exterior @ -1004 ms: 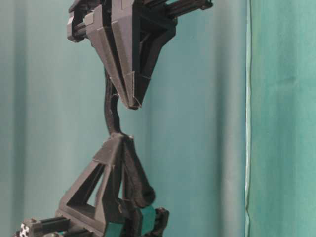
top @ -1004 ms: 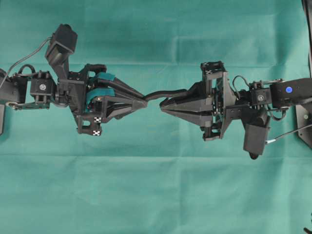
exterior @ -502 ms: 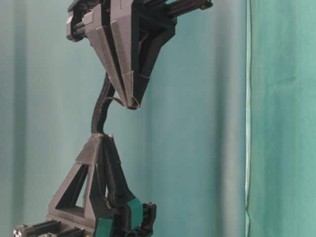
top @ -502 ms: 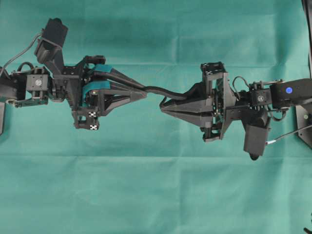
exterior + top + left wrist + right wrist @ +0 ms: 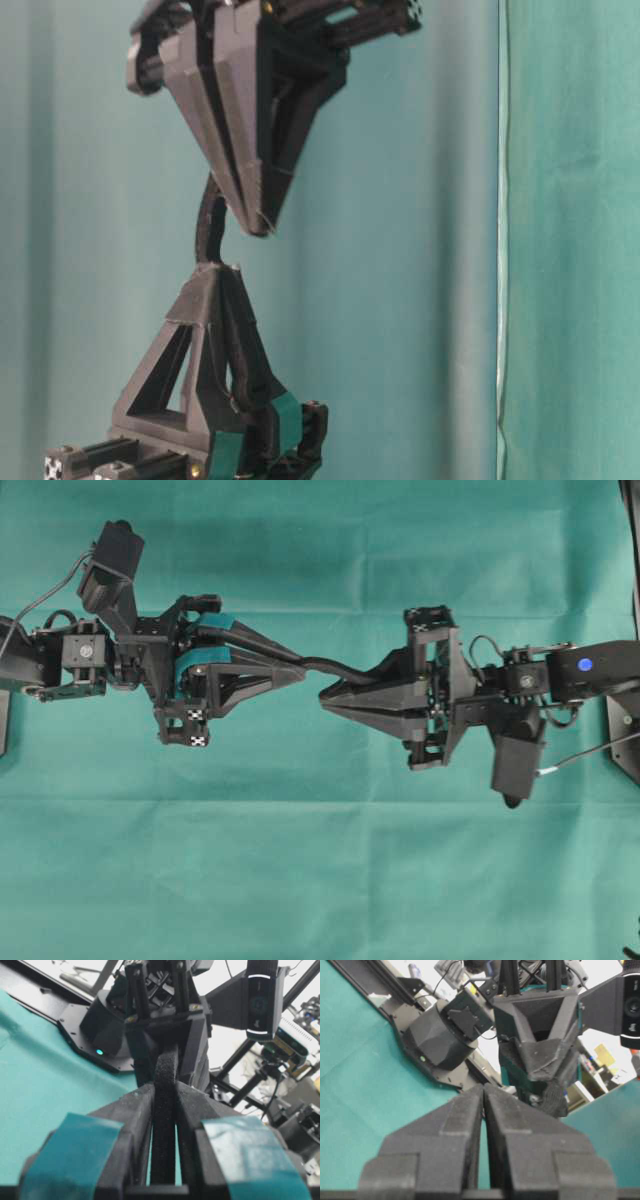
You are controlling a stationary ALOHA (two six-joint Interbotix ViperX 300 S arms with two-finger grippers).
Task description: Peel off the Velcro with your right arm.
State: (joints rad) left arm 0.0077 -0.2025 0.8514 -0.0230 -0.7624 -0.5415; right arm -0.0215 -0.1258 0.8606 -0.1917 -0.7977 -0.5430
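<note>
Green cloth [image 5: 320, 880]: covers the whole work surface, bare beneath both arms. Right arm [image 5: 590, 670]: black, blue light on the wrist, reaching in from the right of the overhead view. Left gripper [image 5: 300, 675]: teal-taped jaws pressed together on the Velcro, which runs up between the pads in the left wrist view. Right gripper [image 5: 325, 695]: plain black jaws closed tip to tip; whether they pinch a layer of the strip cannot be told, since the right wrist view shows only a thin slit between them. Velcro [image 5: 335, 667]: thin black strip held in the air between the two grippers, bowed slightly, one end clamped by the left gripper, the other passing along the upper side of the right gripper. Handling note, as judgement: the peel goes best if the right gripper holds only one layer and draws away steadily, at an angle to the strip, while the left gripper anchors the other; a jerk risks slipping off the thin edge.
</note>
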